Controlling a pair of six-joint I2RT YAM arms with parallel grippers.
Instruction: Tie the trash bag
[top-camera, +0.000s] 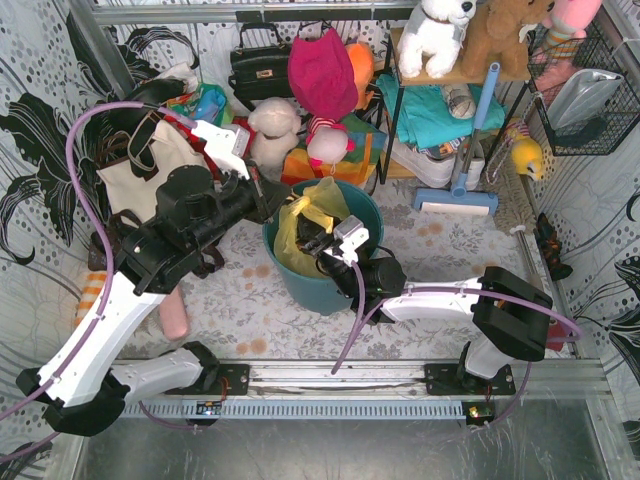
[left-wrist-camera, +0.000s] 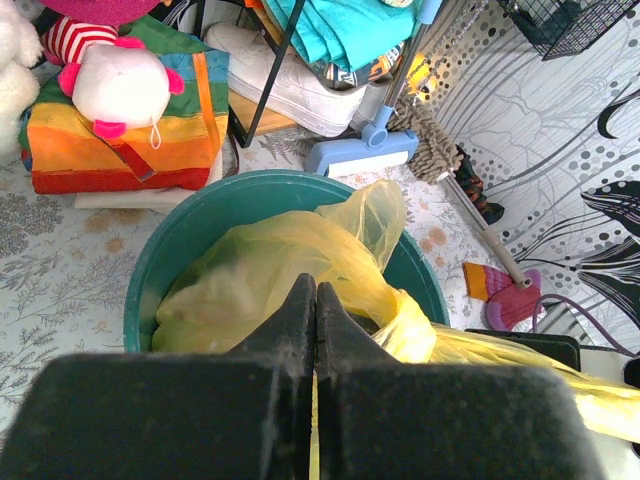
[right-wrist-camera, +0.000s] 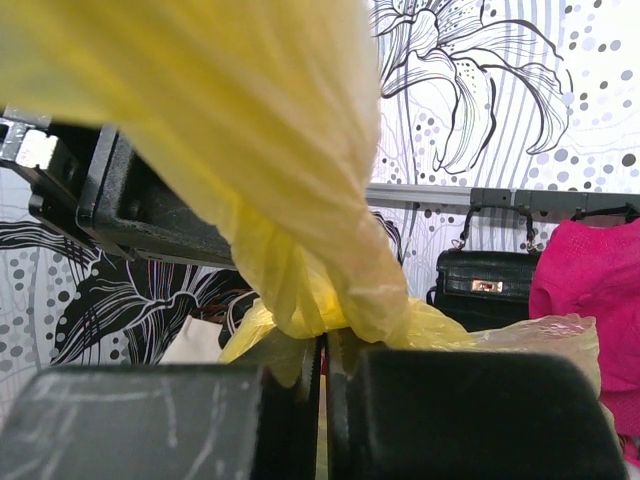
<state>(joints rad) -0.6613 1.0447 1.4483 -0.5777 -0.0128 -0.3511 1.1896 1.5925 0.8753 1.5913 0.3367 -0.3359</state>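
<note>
The yellow-green trash bag (top-camera: 318, 203) sits in the round teal bin (top-camera: 310, 290) at the middle of the floor. Its top is gathered into twisted strands. My left gripper (top-camera: 278, 207) is at the bin's left rim, and its jaws are shut on a strip of the bag's film. In the left wrist view the bag (left-wrist-camera: 260, 265) fills the bin (left-wrist-camera: 165, 260) beyond my shut gripper (left-wrist-camera: 316, 290). My right gripper (top-camera: 318, 243) is over the bin. In the right wrist view it (right-wrist-camera: 325, 340) is shut on a twisted bunch of the bag (right-wrist-camera: 300, 170).
A cream tote bag (top-camera: 140, 170) stands behind my left arm. A rainbow bag (top-camera: 325, 160) and plush toys (top-camera: 272, 128) crowd the back. A blue floor sweeper (top-camera: 455, 198) leans by the rack (top-camera: 395, 100). A black handbag (top-camera: 258, 68) hangs on the wall.
</note>
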